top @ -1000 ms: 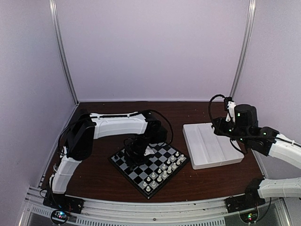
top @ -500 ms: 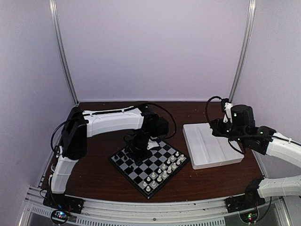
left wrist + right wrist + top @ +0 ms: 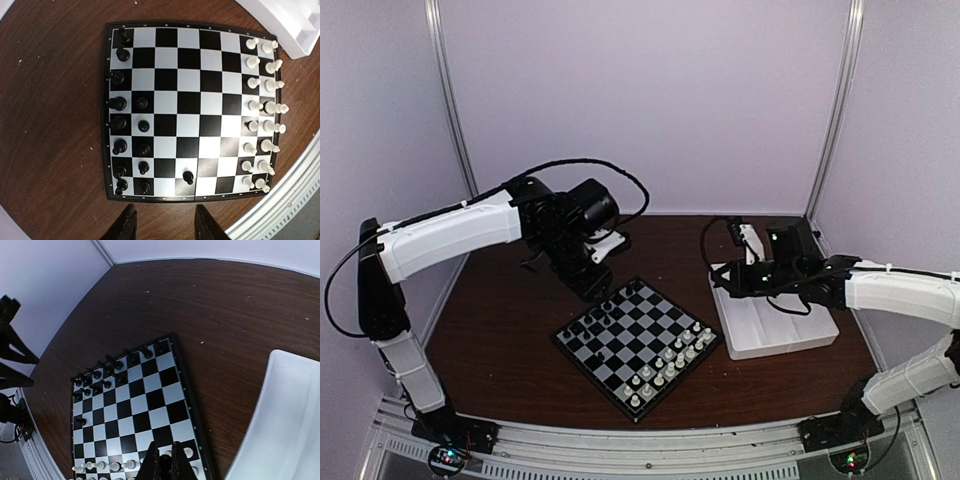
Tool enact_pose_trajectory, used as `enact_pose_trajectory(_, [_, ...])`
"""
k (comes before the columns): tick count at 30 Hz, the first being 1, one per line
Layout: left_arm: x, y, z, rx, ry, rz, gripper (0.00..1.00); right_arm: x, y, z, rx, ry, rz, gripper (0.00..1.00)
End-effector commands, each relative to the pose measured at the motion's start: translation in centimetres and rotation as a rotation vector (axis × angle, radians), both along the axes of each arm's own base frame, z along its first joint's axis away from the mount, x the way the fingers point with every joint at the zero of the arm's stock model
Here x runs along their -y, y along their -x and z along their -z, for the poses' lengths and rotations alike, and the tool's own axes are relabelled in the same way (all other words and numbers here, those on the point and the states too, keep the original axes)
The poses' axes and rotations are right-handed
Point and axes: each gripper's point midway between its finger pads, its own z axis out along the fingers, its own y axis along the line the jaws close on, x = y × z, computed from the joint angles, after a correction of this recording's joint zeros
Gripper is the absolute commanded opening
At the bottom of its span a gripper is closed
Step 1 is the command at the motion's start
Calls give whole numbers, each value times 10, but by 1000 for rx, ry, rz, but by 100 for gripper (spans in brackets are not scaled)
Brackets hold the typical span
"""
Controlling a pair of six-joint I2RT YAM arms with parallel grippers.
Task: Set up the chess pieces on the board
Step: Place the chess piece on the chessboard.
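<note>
No words, numbers or brand names can be read in any of the views. In the left wrist view, the black frame of the board (image 3: pixel 107 100) has tiny pale marks along its 12 o'clock and 9 o'clock sides. They are too small to tell if they are letters or numbers.

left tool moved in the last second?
Yes. The left arm's two-finger tool lifted off the black-and-white checked chessboard and drew back, beyond its far corner.
</note>
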Motion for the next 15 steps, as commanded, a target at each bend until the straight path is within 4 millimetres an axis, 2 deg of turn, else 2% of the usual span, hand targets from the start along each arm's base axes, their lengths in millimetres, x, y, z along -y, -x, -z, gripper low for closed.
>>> enact_pose_trajectory(1, [21,-8,-18,9,258,-34,40,-58,19,-20,75,-66,-224,0])
enact_pose_trajectory(5, [27,-1,-26,-29,434,-29,40,-93,26,-16,87,-105,-316,0])
enact_pose_trajectory(8, [23,1,-23,-32,527,-44,40,-115,26,-12,81,-129,-360,0])
enact_pose_trajectory(15, [-15,-7,-17,36,536,-150,41,-149,18,39,64,-19,-366,0])
